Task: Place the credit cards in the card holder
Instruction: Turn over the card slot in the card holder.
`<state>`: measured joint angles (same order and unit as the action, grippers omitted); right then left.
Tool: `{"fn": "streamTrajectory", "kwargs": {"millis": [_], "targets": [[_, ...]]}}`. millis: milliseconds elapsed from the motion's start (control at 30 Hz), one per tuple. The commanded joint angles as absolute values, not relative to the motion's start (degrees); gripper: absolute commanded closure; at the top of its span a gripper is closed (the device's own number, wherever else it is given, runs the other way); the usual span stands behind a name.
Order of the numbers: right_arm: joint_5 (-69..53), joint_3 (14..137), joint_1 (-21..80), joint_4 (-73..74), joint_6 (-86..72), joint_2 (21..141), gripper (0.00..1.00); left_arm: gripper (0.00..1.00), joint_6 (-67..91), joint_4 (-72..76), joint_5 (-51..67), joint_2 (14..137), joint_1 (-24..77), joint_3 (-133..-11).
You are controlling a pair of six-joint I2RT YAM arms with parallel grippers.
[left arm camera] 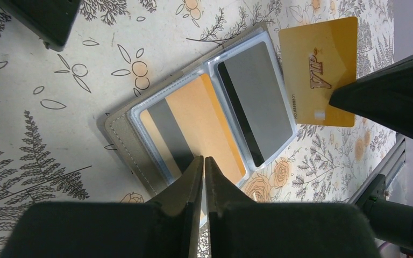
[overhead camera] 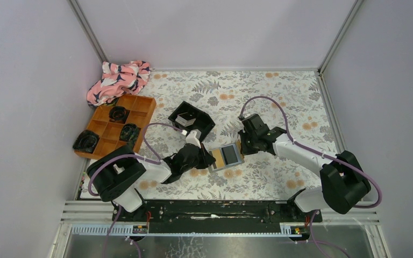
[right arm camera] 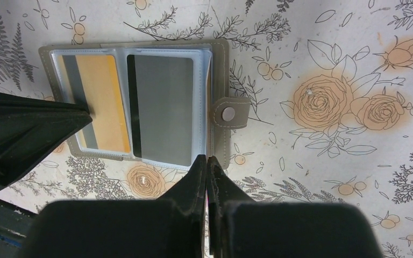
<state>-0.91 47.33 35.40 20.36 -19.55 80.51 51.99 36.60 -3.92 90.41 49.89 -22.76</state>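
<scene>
Far left: pink patterned cloth (overhead camera: pixel 117 80), bunched in the far corner of the floral-print table (overhead camera: pixel 285 97).

Left: orange compartment tray (overhead camera: pixel 142 106), just near of the cloth, with dark items in some compartments.

Left of centre: black square tray (overhead camera: pixel 205 121), set cornerwise, something pale inside it.

Left gripper (left arm camera: pixel 203 161): fingers drawn almost together with only a thin slit between them. The tips are over the near-left part of the card holder, on the pocket with the orange card. Whether they pinch anything cannot be told.

Centre: card holder (overhead camera: pixel 227 157), lying open and flat on the table between the two grippers. Grey-taupe cover, clear pockets, snap tab (right arm camera: pixel 228 113) on its right edge. An orange card (left arm camera: pixel 204 113) sits in the left pocket and a grey card (left arm camera: pixel 258 102) with a dark stripe in the right pocket.

Right of the holder: gold VIP card (left arm camera: pixel 317 70), outside the pockets, just beside the holder's right edge.

Right gripper (right arm camera: pixel 207 161): jaws pressed together, apparently pinching the gold VIP card by one edge.
</scene>
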Motion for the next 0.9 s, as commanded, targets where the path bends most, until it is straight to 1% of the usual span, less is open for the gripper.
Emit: {"fn": "streamTrajectory", "kwargs": {"millis": [0,433,867], "targets": [[-1.9,48.0,35.0,19.5,-19.9,77.9,1.0,0.9,50.3,33.4,-5.4,91.2,50.4,-23.3],[1.6,49.1,35.0,21.9,-19.3,77.4,1.0,0.92,50.0,32.6,-5.7,91.3,50.5,-23.5],[0.0,48.4,35.0,21.1,-19.9,76.8,1.0,0.93,50.3,33.0,-5.3,92.2,50.4,-23.6]]}}
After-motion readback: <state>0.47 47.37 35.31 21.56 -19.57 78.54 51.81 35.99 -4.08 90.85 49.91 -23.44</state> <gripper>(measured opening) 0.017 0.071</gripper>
